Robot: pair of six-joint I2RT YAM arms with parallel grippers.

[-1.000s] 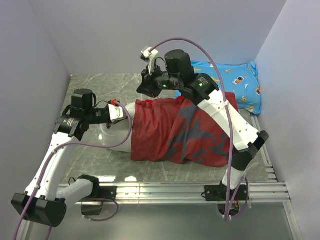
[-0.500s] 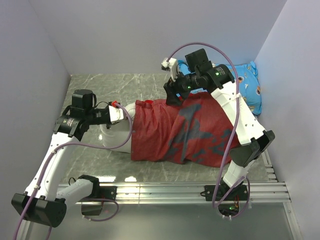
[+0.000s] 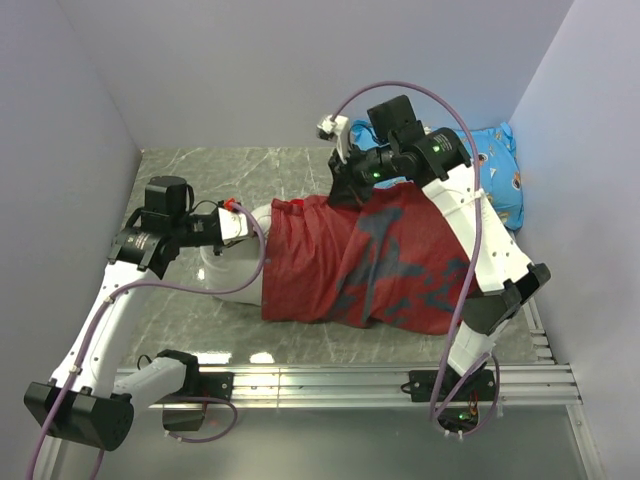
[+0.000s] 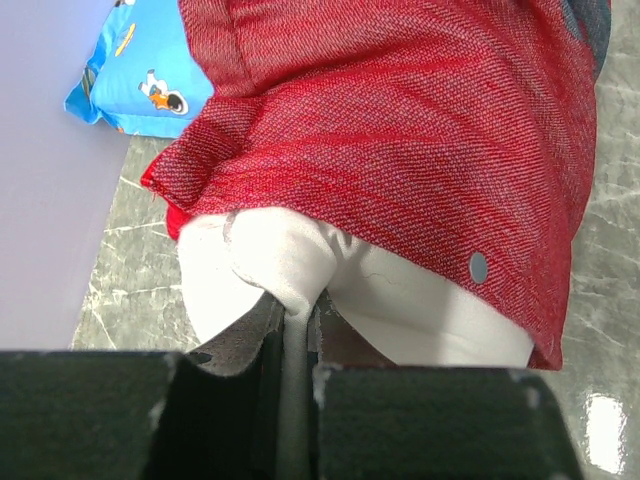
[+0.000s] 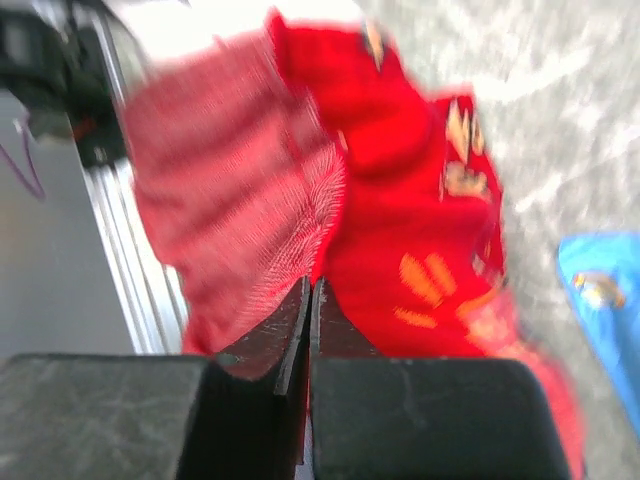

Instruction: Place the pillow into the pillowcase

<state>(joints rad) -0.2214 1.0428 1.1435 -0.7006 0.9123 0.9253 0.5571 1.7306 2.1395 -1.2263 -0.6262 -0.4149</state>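
- The right gripper (image 3: 342, 190), pinched on the pillowcase (image 3: 340, 270) at its upper edge, centre frame, has moved right.
- The left gripper (image 3: 243, 227) still nips the pillow (image 3: 226, 275), which is mostly inside the case with its end out at left.

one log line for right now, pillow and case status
left gripper: shut on pillow end | right gripper: shut on pillowcase far edge | pillow: mostly inside, one end sticking out

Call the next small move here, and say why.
Probably the left tool should push its pinched end of the pillow rightward, deeper into the pillowcase. That white end sticks out of the case's open edge, while the right tool appears shut on the case's far edge, which could hold the fabric against the push.
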